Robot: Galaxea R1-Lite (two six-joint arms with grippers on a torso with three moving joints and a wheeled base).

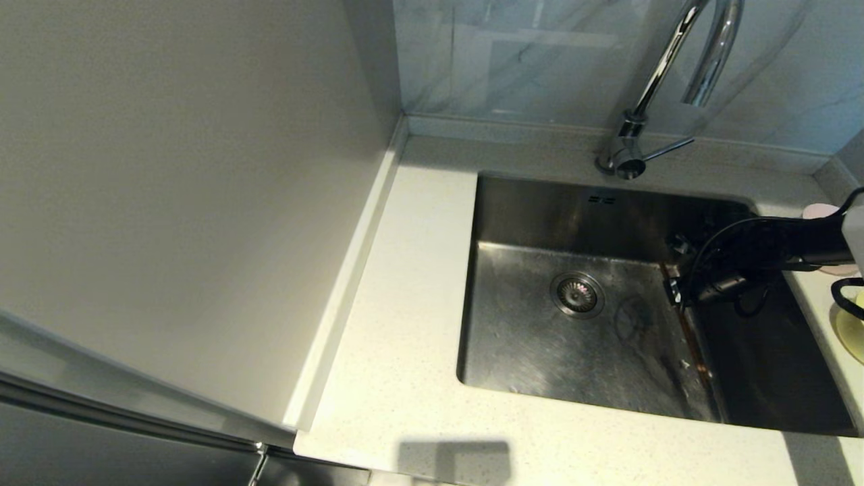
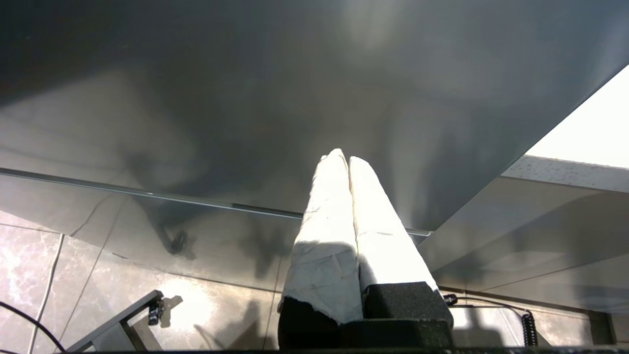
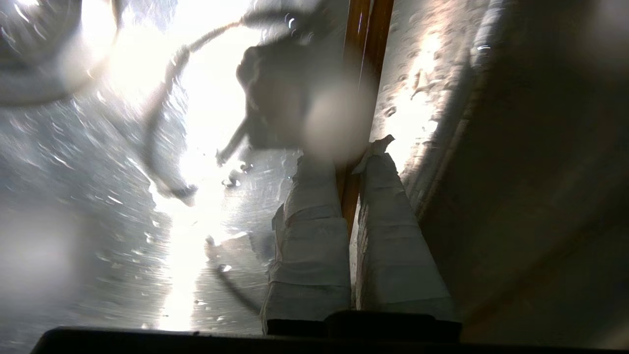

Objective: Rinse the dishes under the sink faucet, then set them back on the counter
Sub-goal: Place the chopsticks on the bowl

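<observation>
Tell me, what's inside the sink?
Inside the sink are a round drain and the right gripper, shut on brown chopsticks. The arm hides part of the sink's right side.

Hidden and cut-off parts at the sink

We see only slivers of the pink bowl point(image 1: 818, 210) and the yellow-green bowl point(image 1: 852, 331) at the picture edge behind the right arm; the faucet point(image 1: 702, 61) arch is cut off above; a blur covers the chopsticks point(image 3: 361, 88).
</observation>
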